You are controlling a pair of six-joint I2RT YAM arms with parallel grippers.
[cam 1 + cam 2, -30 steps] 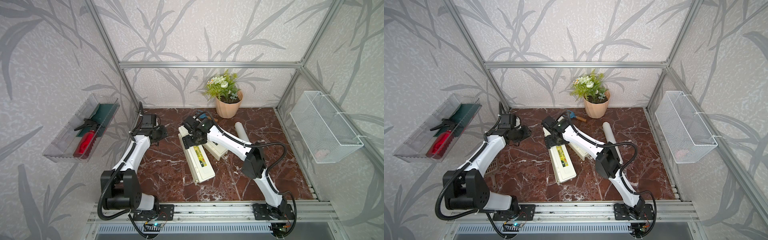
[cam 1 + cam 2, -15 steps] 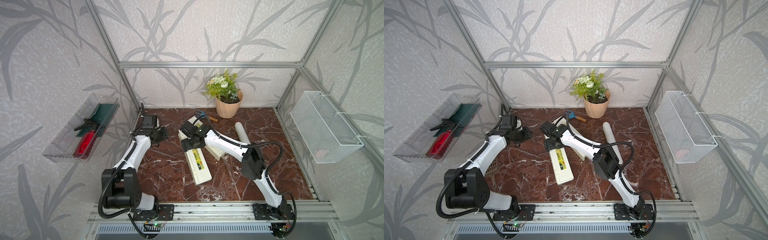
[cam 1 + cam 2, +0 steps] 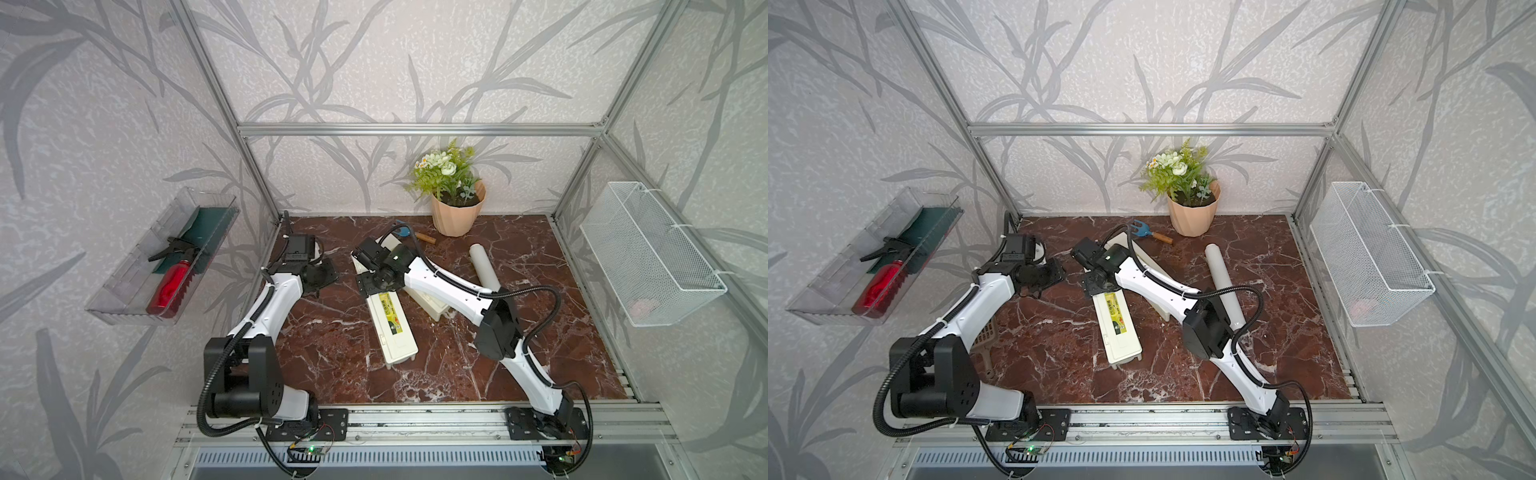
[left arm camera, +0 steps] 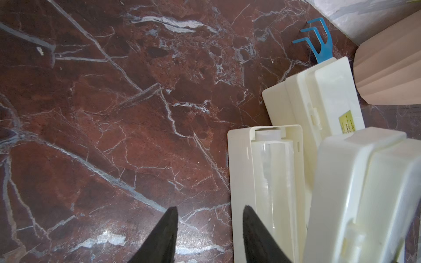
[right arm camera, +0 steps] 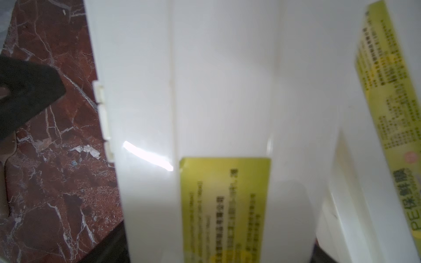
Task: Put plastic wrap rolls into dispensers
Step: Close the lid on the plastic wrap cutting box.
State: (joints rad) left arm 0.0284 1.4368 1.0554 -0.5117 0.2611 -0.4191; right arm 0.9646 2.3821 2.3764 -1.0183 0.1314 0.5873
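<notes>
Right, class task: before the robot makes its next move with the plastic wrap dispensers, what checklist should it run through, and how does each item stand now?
1. Is the first roll seated in the front dispenser? Ok at the visible end.
2. Is its lid shut? Not ok: partly raised.
3. Does the right gripper hold that lid? Ok.
4. Is the left gripper open and empty? Ok.
5. Is the second roll free to pick? Ok, lying loose.
6. Is the second dispenser open for loading? Not ok: closed.
</notes>
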